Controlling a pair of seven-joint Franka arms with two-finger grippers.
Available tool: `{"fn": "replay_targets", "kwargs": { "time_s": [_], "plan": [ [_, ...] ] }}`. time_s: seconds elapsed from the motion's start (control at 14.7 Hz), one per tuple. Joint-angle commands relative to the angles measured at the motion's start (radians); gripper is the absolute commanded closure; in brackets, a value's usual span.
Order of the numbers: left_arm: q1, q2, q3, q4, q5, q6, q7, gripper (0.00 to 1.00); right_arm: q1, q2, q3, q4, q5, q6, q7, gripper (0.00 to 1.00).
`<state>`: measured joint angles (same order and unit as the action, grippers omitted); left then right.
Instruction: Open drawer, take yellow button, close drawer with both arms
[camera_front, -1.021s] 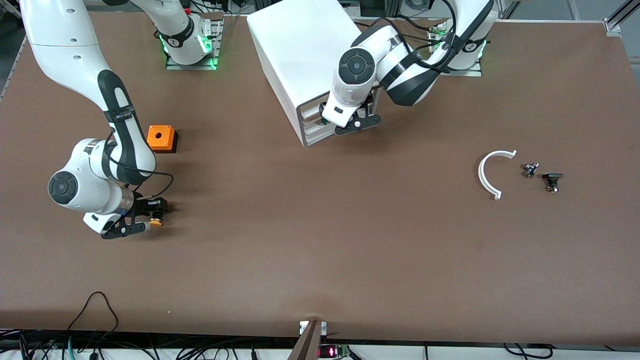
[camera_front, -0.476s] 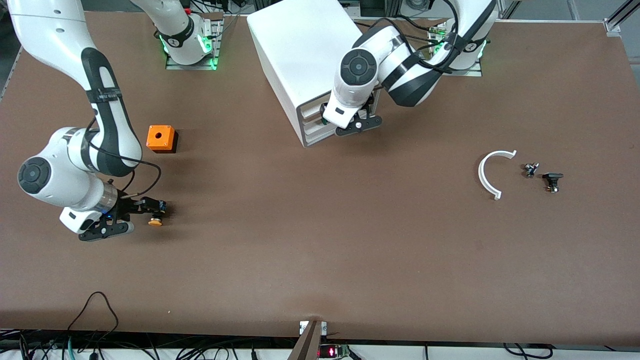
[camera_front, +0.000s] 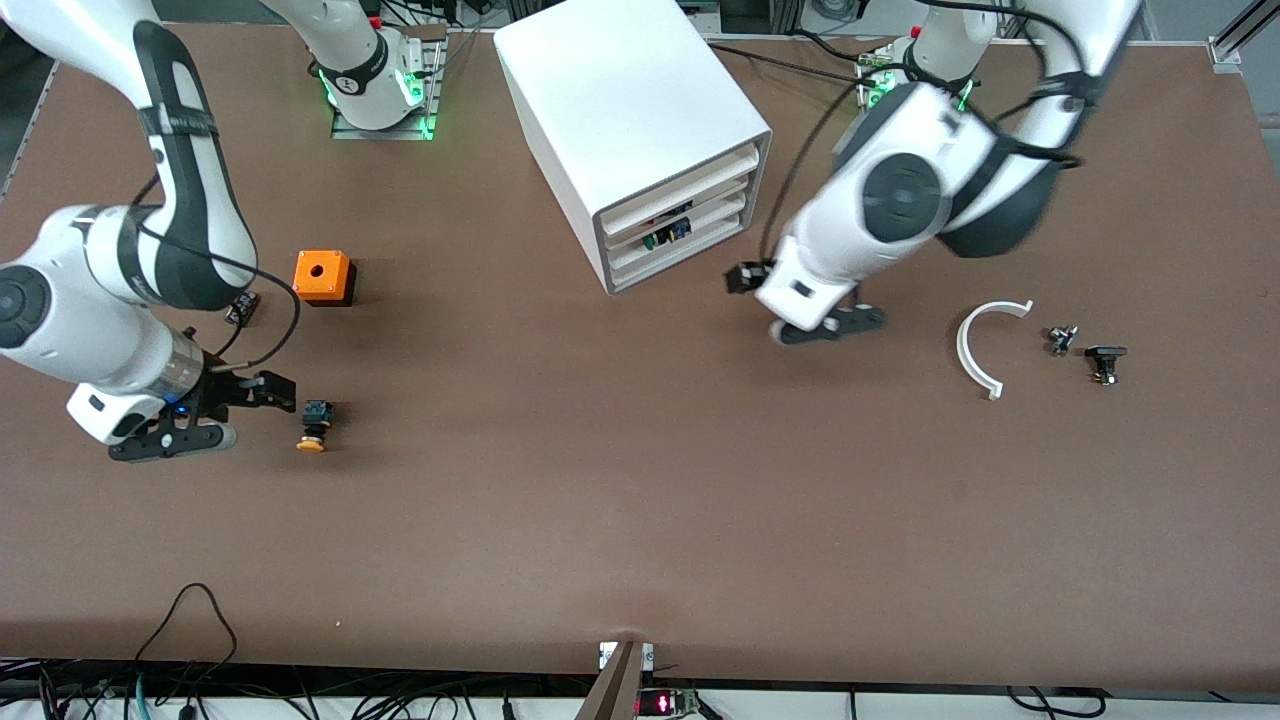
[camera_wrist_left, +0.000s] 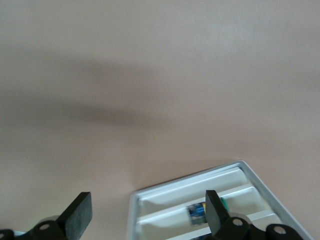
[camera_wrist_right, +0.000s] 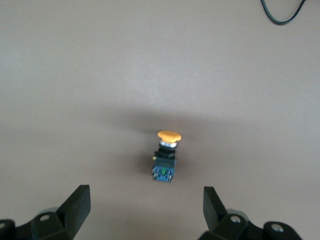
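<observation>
The white cabinet (camera_front: 630, 110) stands near the arms' bases, its top drawer (camera_front: 685, 172) pushed in level with the grey front rim. The button (camera_front: 314, 426), orange cap and black-and-blue body, lies on the table toward the right arm's end. My right gripper (camera_front: 243, 410) is open and empty beside it, not touching. In the right wrist view the button (camera_wrist_right: 165, 155) lies just ahead of the open right gripper (camera_wrist_right: 145, 205). My left gripper (camera_front: 795, 302) is open and empty, off the cabinet toward the left arm's end. The left wrist view shows the open left gripper (camera_wrist_left: 147, 216) and the top drawer (camera_wrist_left: 190, 186).
An orange cube with a hole (camera_front: 322, 276) and a small black component (camera_front: 243, 308) lie farther from the camera than the button. A white curved piece (camera_front: 975, 350) and two small dark parts (camera_front: 1062, 338) (camera_front: 1104, 362) lie toward the left arm's end. A cable (camera_front: 190, 610) loops at the near edge.
The left gripper left the cabinet front and swung toward the left arm's end. The right gripper backed off the button, which stays on the table. The small black component came into view.
</observation>
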<state>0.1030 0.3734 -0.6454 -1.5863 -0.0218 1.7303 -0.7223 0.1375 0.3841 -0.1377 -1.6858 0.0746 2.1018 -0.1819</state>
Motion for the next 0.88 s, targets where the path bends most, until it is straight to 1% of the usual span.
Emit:
{"fn": "replay_targets", "kwargs": {
  "time_s": [0.0,0.07,0.14,0.2,0.27,0.34,0.41,0.48,0.54,0.61,0.68,0.75,0.82],
  "plan": [
    [0.105,-0.005,-0.005,0.107,-0.01,-0.133,0.179,0.0,0.001,-0.099,-0.002,-0.011,-0.01,-0.081,0.041,0.0],
    [0.148,-0.004,-0.007,0.142,-0.01,-0.174,0.251,0.0,0.001,-0.132,-0.002,-0.005,-0.012,-0.118,0.077,0.0],
    [0.176,-0.005,0.001,0.158,-0.012,-0.217,0.342,0.0,-0.001,-0.157,-0.002,0.012,-0.012,-0.164,0.106,0.0],
    [0.175,-0.033,0.047,0.157,-0.013,-0.238,0.447,0.0,-0.003,-0.18,-0.002,0.04,-0.012,-0.224,0.122,0.0],
    [0.15,-0.069,0.138,0.146,-0.013,-0.236,0.545,0.0,-0.004,-0.192,-0.003,0.067,-0.012,-0.271,0.122,0.0],
    [0.089,-0.092,0.241,0.141,-0.016,-0.236,0.635,0.0,-0.004,-0.206,-0.008,0.089,-0.015,-0.305,0.124,0.0],
    [0.039,-0.105,0.335,0.14,-0.017,-0.235,0.674,0.0,-0.004,-0.221,-0.013,0.107,-0.019,-0.336,0.133,0.0],
    [0.003,-0.113,0.402,0.14,-0.012,-0.235,0.687,0.0,-0.004,-0.246,-0.011,0.121,-0.019,-0.367,0.16,0.0],
    [-0.006,-0.132,0.45,0.134,-0.012,-0.229,0.689,0.0,-0.004,-0.266,-0.013,0.126,-0.024,-0.387,0.186,0.0],
    [-0.019,-0.161,0.495,0.117,-0.01,-0.207,0.692,0.0,-0.003,-0.281,-0.011,0.133,-0.041,-0.41,0.194,0.0],
    [-0.054,-0.221,0.542,0.065,-0.001,-0.168,0.692,0.0,-0.003,-0.3,-0.002,0.153,-0.045,-0.452,0.197,0.0],
    [-0.08,-0.284,0.564,0.005,0.023,-0.129,0.692,0.0,-0.003,-0.307,-0.002,0.17,-0.038,-0.485,0.202,0.0],
    [-0.083,-0.338,0.564,-0.045,0.06,-0.1,0.693,0.0,-0.003,-0.307,-0.003,0.192,-0.036,-0.502,0.194,0.0]
  ]
}}
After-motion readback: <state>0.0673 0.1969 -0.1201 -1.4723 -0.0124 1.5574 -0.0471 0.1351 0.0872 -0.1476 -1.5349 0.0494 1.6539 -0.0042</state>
